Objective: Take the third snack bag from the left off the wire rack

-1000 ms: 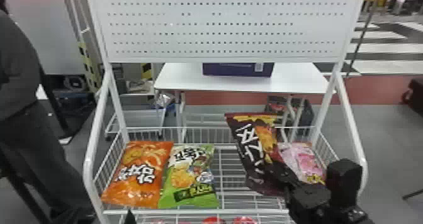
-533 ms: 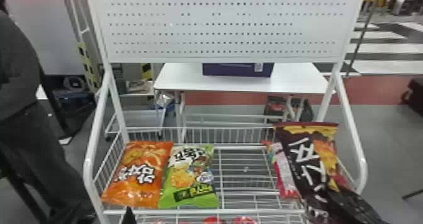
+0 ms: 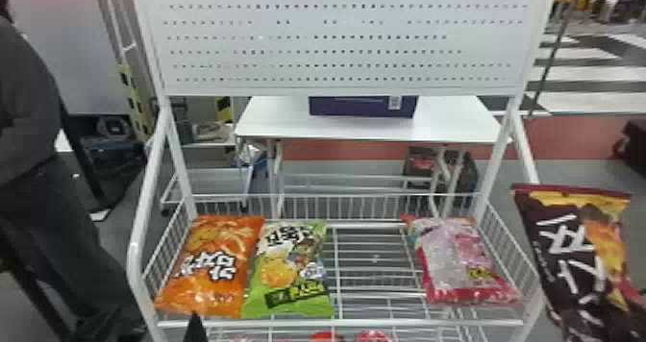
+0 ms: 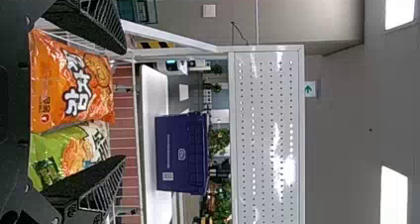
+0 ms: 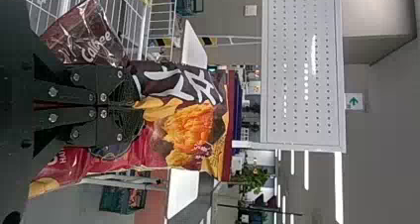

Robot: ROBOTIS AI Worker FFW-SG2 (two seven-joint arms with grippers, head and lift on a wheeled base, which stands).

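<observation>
The right claw [image 5: 125, 107] is gripping the dark brown foil snack bag [image 5: 188, 120] beside the white wire rack [image 3: 498, 163]; the left claw [image 4: 106, 102] is gaping, with the orange foil bag [image 4: 69, 85] ahead.

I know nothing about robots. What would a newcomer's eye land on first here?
First, the dark brown snack bag, held in the air just beyond the right side of the wire rack, pinched in the right claw. Then, lying on the rack: an orange bag and a green bag side by side at its left, a pink bag at its right, bare wire between.
</observation>
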